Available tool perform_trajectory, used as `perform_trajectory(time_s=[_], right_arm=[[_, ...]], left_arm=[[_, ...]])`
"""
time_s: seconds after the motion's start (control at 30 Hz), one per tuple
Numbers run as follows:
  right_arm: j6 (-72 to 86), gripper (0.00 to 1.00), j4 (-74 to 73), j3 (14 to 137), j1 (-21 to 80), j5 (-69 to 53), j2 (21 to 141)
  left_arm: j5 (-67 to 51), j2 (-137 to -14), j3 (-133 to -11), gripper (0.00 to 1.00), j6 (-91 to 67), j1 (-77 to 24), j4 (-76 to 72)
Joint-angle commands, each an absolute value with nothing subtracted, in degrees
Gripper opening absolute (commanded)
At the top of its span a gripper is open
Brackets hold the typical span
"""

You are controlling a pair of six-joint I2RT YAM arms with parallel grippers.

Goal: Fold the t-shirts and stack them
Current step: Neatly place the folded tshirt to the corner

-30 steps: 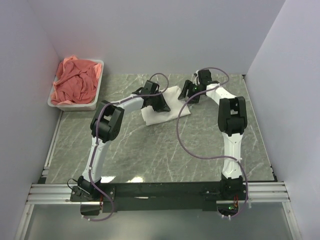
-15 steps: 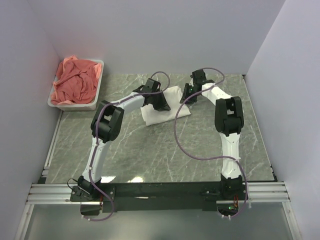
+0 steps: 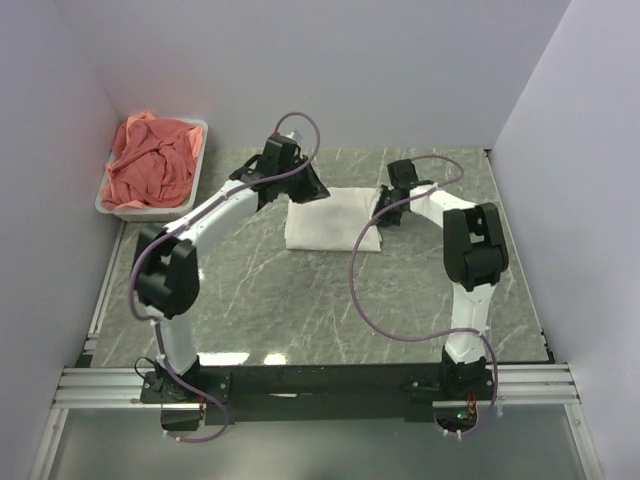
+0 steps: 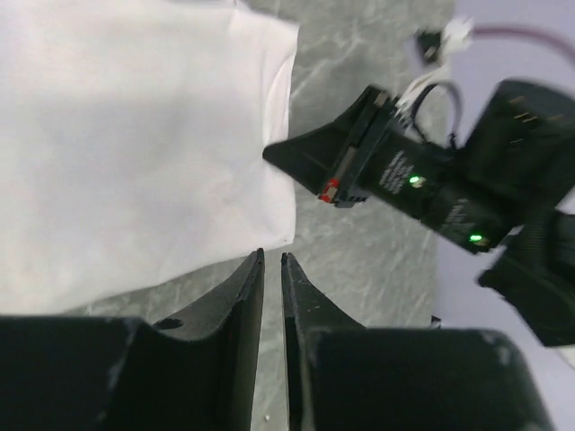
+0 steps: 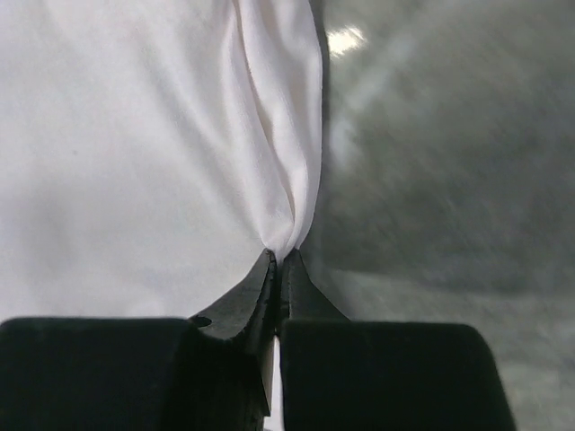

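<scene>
A white t-shirt lies folded in a rectangle on the marble table, its print hidden. My right gripper sits at the shirt's right edge. In the right wrist view it is shut, pinching a raised fold of the white cloth. My left gripper hovers over the shirt's far left corner. In the left wrist view it stands beside the shirt's edge, jaws a narrow slit apart with only bare table between them. Salmon-pink t-shirts are piled in the tub.
The white plastic tub stands at the far left against the wall. White walls close in the table on the left, back and right. Purple cables loop from both arms over the table. The right arm's black wrist shows in the left wrist view.
My right gripper has closed on the shirt's right edge. The left arm has lifted off the shirt and swung back to the left. The shirt now lies a little neater.
</scene>
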State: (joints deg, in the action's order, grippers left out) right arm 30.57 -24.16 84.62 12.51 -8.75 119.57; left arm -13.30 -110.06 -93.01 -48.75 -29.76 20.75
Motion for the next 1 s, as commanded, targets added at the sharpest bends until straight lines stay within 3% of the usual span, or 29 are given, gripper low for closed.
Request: perform_trajectory(time_s=[0.0, 0.2, 0.6, 0.97], right_arm=[[37.69, 0.00, -22.69, 75.54, 9.76, -3.70, 112.70], [46.05, 0.00, -25.03, 67.16, 7.82, 2.98, 105.92], [54.92, 0.00, -36.12, 65.13, 0.27, 13.61, 100.90], [75.92, 0.00, -50.33, 56.87, -9.31, 25.31, 88.70]], left_arm=[[-11.60, -103.98, -89.22, 0.20, -47.81, -29.27, 20.21], [-11.95, -97.83, -84.99, 0.20, -46.58, -28.48, 21.00], [-13.01, -92.90, -82.53, 0.20, -45.35, -28.30, 21.53], [-15.47, -91.94, -83.85, 0.19, -45.09, -28.39, 22.41]])
